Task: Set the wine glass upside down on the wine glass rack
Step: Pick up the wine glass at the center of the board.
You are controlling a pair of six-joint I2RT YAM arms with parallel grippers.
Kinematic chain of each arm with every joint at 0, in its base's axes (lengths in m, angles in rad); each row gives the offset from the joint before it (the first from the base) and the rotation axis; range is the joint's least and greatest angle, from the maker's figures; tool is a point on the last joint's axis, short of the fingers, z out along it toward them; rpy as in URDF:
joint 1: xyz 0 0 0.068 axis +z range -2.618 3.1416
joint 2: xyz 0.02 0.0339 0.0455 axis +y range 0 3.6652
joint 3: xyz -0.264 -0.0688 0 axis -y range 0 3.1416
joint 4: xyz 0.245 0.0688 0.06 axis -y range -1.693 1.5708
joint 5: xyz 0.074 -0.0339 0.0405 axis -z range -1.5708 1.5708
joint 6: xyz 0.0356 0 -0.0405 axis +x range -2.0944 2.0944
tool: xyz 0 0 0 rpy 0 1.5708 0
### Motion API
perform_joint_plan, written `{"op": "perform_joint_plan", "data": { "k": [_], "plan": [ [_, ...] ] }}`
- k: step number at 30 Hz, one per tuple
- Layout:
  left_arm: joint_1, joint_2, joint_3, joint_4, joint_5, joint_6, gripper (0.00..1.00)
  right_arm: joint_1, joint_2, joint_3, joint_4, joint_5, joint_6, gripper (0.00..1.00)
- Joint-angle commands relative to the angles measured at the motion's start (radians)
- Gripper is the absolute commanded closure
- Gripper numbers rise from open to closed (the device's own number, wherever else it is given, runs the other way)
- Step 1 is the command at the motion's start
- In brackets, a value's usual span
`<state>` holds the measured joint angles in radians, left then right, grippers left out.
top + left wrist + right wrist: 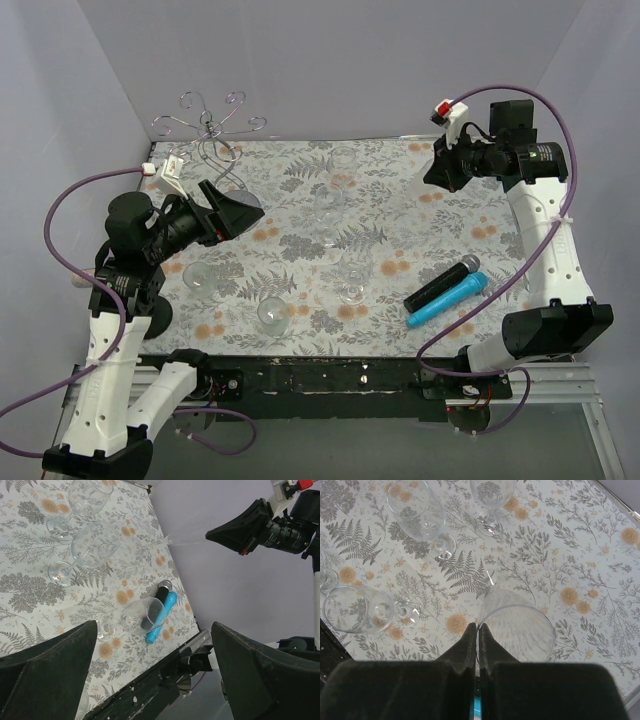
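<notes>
One wine glass (520,625) is clenched in the right claw (477,626), well right of the wine glass rack (210,125); left claw (233,208) released.

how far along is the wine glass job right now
Done: the right gripper is shut on the rim of a wine glass, held clear of the table. In hand: that glass, at the far right, apart from the wine glass rack at the far left. Left: bring it across, turn it upside down and hang it on the rack, whose arms look bare. The left gripper is open, holding nothing.
</notes>
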<state>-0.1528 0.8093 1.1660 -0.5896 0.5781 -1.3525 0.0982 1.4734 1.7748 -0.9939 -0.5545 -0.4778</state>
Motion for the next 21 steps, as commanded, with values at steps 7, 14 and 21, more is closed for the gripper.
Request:
{"op": "perform_joint_plan", "data": {
  "k": [7, 14, 21],
  "plan": [
    [-0.002, -0.012, 0.014, 0.033, 0.035, -0.016, 0.02, -0.006, -0.031, -0.014, 0.017, -0.081, -0.005, 0.99],
    [-0.001, -0.016, -0.002, 0.042, 0.046, -0.023, 0.02, -0.005, -0.028, -0.018, 0.011, -0.104, -0.005, 0.99],
    [-0.002, -0.015, -0.009, 0.05, 0.051, -0.025, 0.02, -0.006, -0.03, -0.028, 0.009, -0.111, -0.007, 0.99]
  ]
}}
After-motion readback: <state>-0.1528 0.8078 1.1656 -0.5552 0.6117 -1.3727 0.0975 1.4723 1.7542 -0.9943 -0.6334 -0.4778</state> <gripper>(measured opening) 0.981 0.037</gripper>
